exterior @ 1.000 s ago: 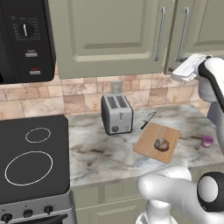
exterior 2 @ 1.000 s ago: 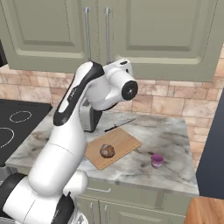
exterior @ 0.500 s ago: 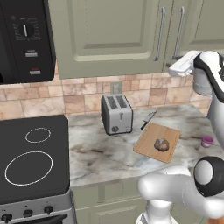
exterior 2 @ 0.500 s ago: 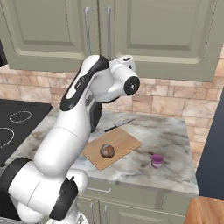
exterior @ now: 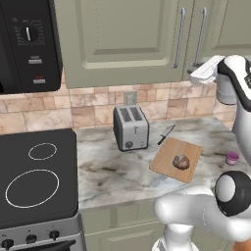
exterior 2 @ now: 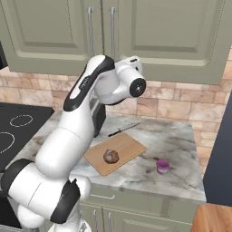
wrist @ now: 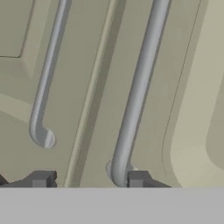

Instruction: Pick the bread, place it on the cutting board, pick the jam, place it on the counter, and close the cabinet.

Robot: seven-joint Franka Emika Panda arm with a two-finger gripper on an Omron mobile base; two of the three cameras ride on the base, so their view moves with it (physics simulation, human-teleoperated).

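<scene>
The bread (exterior: 181,162) (exterior 2: 110,156) lies on the cutting board (exterior: 164,159) (exterior 2: 129,145). Right of the board, the purple jam (exterior: 232,158) (exterior 2: 162,166) stands on the counter (exterior: 112,166) (exterior 2: 176,136). My gripper (exterior: 195,73) (wrist: 89,179) is raised against the cabinet (exterior: 122,39) (exterior 2: 172,36), whose doors look closed. In the hand view the right silver handle (wrist: 135,87) ends just beside my right fingertip (wrist: 138,178), and the left handle (wrist: 46,87) is farther off. The jaws are drawn in, hold nothing, and a gap shows between the tips.
A silver toaster (exterior: 131,127) stands at the back of the counter. A black knife (exterior: 165,134) (exterior 2: 123,130) lies behind the board. The black stove top (exterior: 34,181) is to the left, with the microwave (exterior: 24,44) above it.
The hand has edged up and closer to the cabinet handles, and its jaws have closed in. Bread, jam and board have not moved.
</scene>
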